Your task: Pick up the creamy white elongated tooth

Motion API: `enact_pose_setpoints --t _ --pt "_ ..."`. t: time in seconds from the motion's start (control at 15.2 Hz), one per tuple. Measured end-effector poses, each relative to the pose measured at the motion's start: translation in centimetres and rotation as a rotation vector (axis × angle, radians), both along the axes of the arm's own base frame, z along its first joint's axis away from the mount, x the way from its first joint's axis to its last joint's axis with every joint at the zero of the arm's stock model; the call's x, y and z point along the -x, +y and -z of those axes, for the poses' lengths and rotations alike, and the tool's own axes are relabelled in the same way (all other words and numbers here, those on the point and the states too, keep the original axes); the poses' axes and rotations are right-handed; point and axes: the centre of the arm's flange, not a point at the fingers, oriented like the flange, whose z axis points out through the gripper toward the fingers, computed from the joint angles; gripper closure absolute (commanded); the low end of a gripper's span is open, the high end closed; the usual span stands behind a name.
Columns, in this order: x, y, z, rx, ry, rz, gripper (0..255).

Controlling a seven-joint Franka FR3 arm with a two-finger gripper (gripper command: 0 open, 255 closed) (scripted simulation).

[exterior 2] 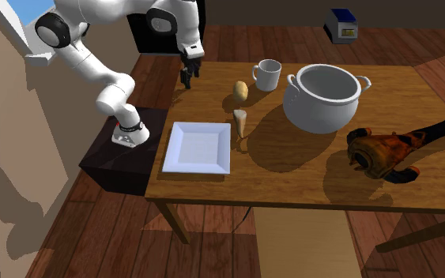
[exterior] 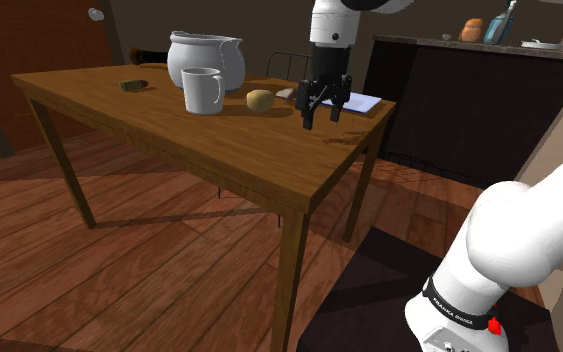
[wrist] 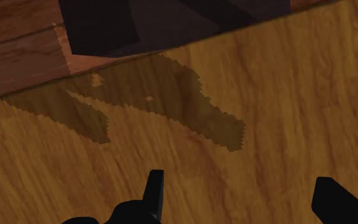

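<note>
arm [exterior: 331, 25]: pointing down over table [exterior: 169, 130] edge | gripper [exterior: 324, 110]: wide apart, empty

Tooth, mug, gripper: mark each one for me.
tooth [exterior 2: 239, 123], second exterior view, middle of its length.
mug [exterior 2: 267, 77], second exterior view, outer side wall.
gripper [exterior: 321, 119], shoulder view, midway between its fingertips.

On table [exterior 2: 292, 178]: tooth [exterior 2: 240, 124] btwn plate [exterior 2: 197, 148] & pot [exterior 2: 323, 96]; potato [exterior 2: 241, 91] beside mug [exterior 2: 266, 75].
</note>
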Motion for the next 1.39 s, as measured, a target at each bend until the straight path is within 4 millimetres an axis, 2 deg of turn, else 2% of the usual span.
enact_pose_setpoints --t 0.4,0.59,0.73,1.06,1.39 --pt "-7.1 -2.4 -0.9 -0.014 -0.012 0.275 0" --pt "-10.8 -4.5 -1.2 -0.021 -0.018 0.412 0" --pt "-12.5 -6.0 -1.4 -0.026 -0.021 0.505 0" --pt "-17.0 -10.5 -2.3 -0.04 -0.038 0.733 0" --pt "-20.5 -16.6 -2.9 -0.05 -0.043 0.964 0"
